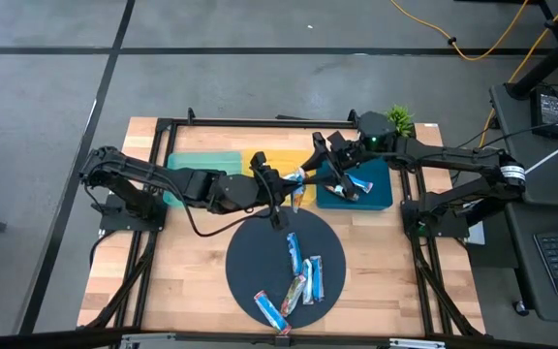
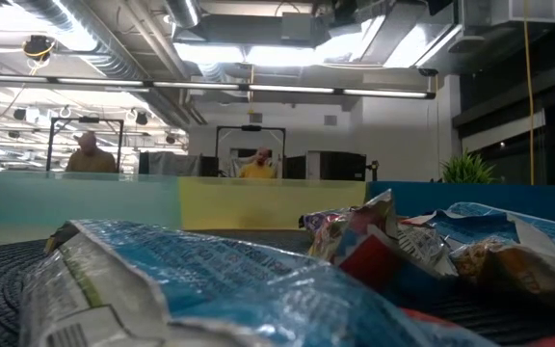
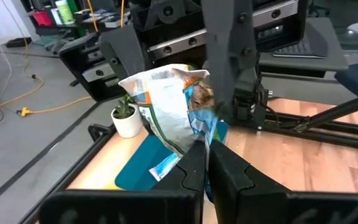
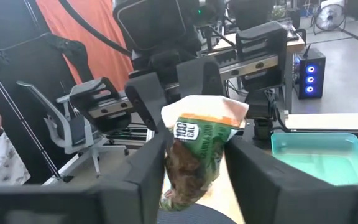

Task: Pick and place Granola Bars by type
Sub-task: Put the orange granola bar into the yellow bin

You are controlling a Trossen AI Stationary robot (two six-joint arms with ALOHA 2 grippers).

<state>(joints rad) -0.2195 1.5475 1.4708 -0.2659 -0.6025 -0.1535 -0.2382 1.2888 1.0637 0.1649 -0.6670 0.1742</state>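
A wooden table (image 1: 192, 281) carries a round dark mat (image 1: 245, 262) with five Granola Bars (image 1: 298, 281) scattered on it, and three trays along the far edge: teal tray (image 1: 187, 165), yellow tray (image 1: 289, 160), blue tray (image 1: 376, 194). Beyond the table the low view shows a workshop with two people (image 2: 90, 154) seated far back. The left gripper (image 1: 294, 186) reaches across above the yellow tray, its fingers (image 3: 188, 174) pinched shut on a blue-and-white bar (image 3: 166, 112) that stands up beyond the tips. The right gripper (image 1: 332, 155) hangs over the blue tray's near corner, fingers (image 4: 148, 168) still open around the same bar (image 4: 197, 149).
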